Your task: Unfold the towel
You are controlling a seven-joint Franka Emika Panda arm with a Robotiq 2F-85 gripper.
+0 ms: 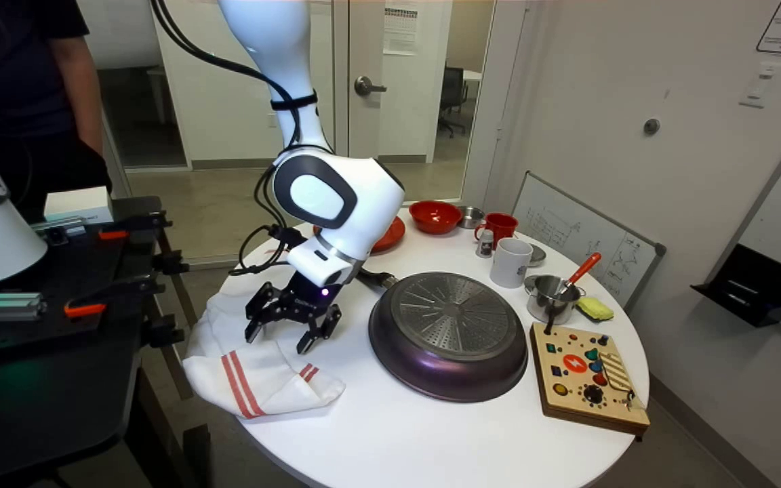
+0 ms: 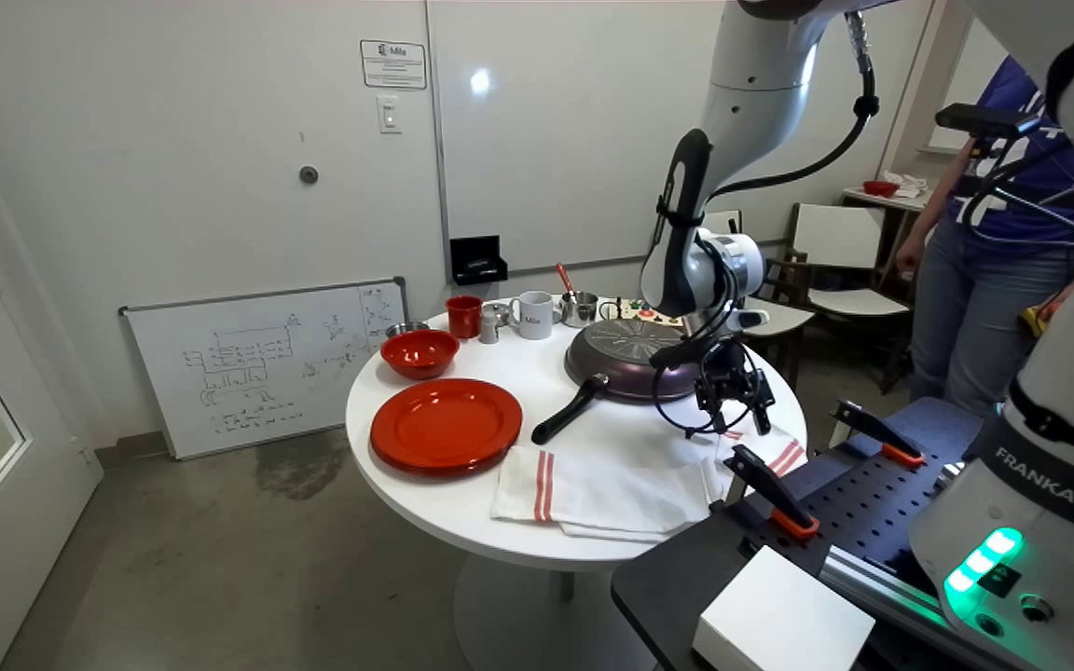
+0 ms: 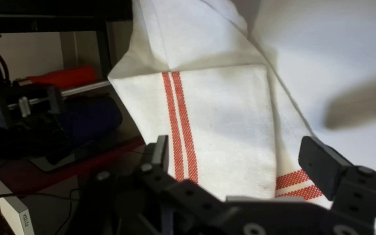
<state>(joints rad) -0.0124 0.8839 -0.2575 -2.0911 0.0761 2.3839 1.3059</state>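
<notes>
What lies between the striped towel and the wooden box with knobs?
Between the towel and the wooden box lies the overturned pan, visible in an exterior view.

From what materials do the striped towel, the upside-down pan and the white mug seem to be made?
Towel: matte woven cloth, probably cotton or linen; the weave shows in its red stripes.
Pan: likely metal, with a shiny purple side and a dull grey patterned base.
Mug: perhaps glazed ceramic, from its smooth white wall; another material is possible.
</notes>
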